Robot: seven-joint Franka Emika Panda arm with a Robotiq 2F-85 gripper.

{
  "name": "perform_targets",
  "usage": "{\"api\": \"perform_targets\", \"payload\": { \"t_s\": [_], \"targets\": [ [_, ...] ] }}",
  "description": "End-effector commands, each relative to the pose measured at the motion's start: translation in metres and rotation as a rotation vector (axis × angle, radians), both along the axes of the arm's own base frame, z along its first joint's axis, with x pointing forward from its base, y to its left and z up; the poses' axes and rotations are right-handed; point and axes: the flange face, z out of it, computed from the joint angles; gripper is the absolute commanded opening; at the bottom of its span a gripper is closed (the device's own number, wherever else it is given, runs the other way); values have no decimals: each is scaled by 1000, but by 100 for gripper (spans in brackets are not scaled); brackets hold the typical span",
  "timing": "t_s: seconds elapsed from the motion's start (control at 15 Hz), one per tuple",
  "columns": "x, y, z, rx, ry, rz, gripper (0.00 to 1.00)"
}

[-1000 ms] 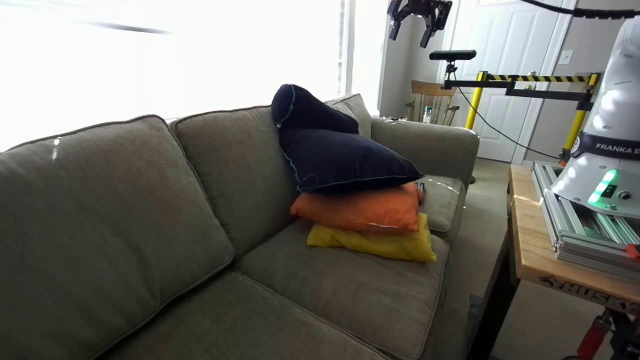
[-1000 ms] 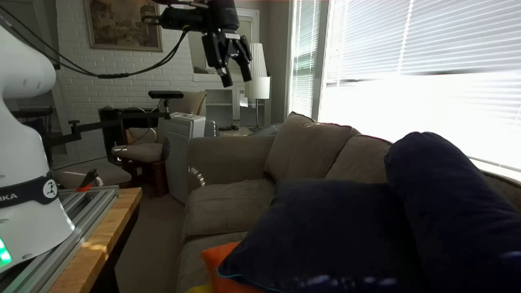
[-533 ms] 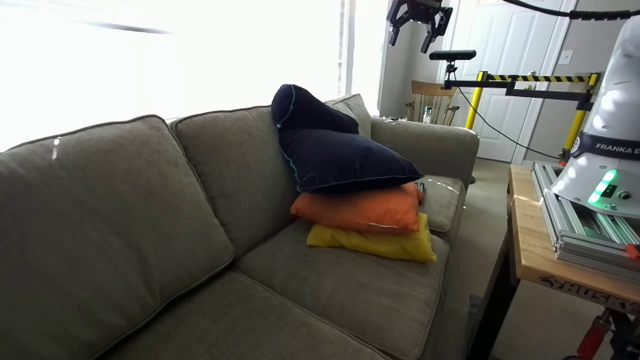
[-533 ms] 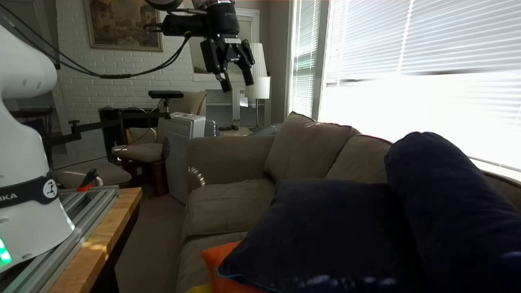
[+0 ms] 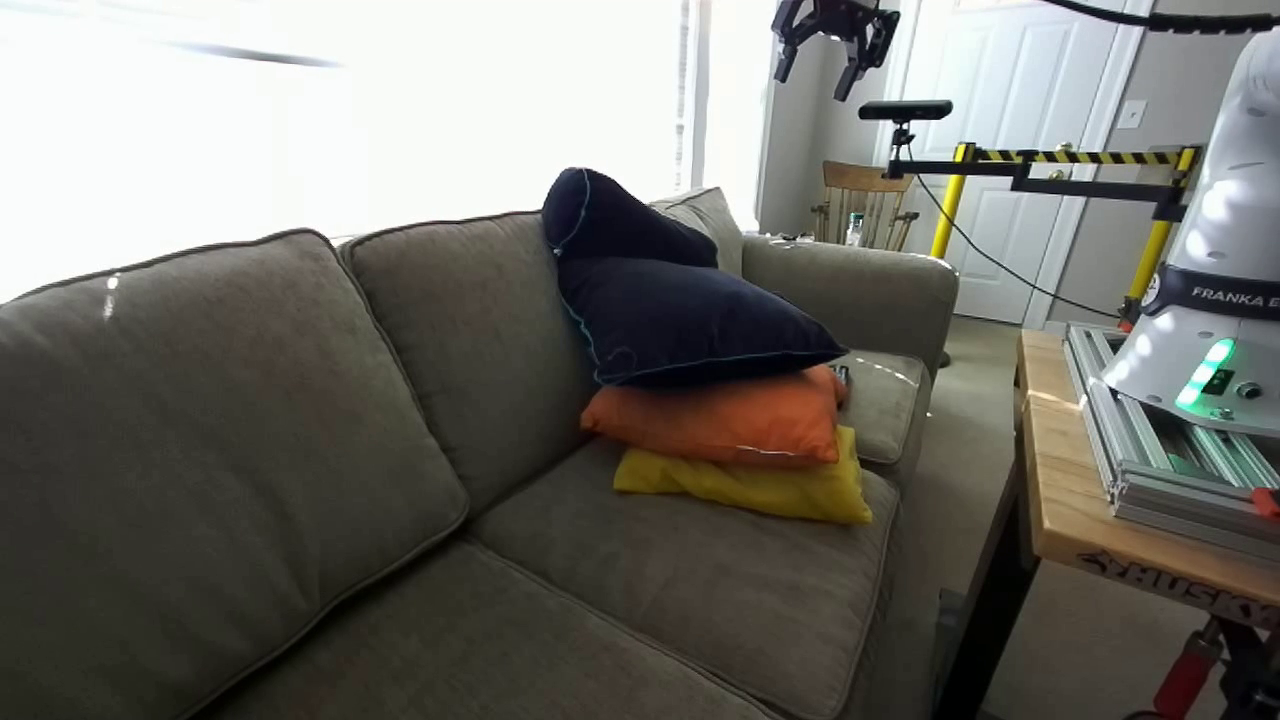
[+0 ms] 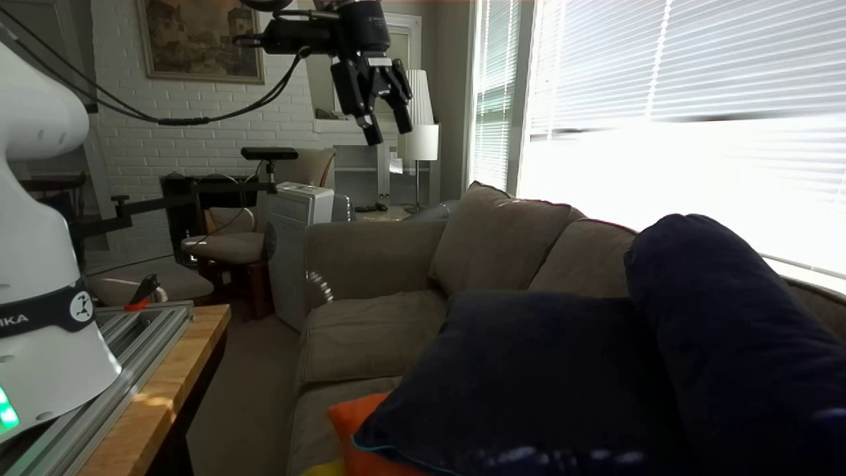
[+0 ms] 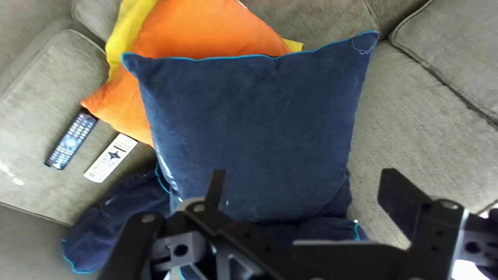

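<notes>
My jaws point down, wide apart, high above a blue pillow [image 7: 249,132], and both exterior views cut off my arm [image 6: 30,225].

In the middle of the wrist view, the navy pillow [image 7: 249,132] is matt, velvety cloth. The orange pillow [image 7: 210,33] and yellow pillow [image 7: 122,37], toward the upper left, look like smoother cloth. At the left, the black remote control [image 7: 72,140] and white remote control [image 7: 111,157] look like smooth plastic. Woven, matt fabric covers the sofa [image 7: 412,136]. Along the bottom, the gripper [image 7: 301,186] looks mostly matt, with bare metal parts. At the right of an exterior view, the tabletop [image 5: 1065,475] is smooth wood under metal rails [image 5: 1098,420].
</notes>
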Motion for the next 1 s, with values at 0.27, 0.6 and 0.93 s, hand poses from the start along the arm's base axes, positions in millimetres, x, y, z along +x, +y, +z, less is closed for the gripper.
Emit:
{"api": "perform_targets", "payload": {
  "t_s": [0.27, 0.6, 0.93],
  "targets": [
    [3, -63, 8, 98, -183, 309, 100],
    [10, -138, -17, 155, -130, 204, 100],
    [14, -193, -56, 75, -58, 66, 100]
  ]
}}
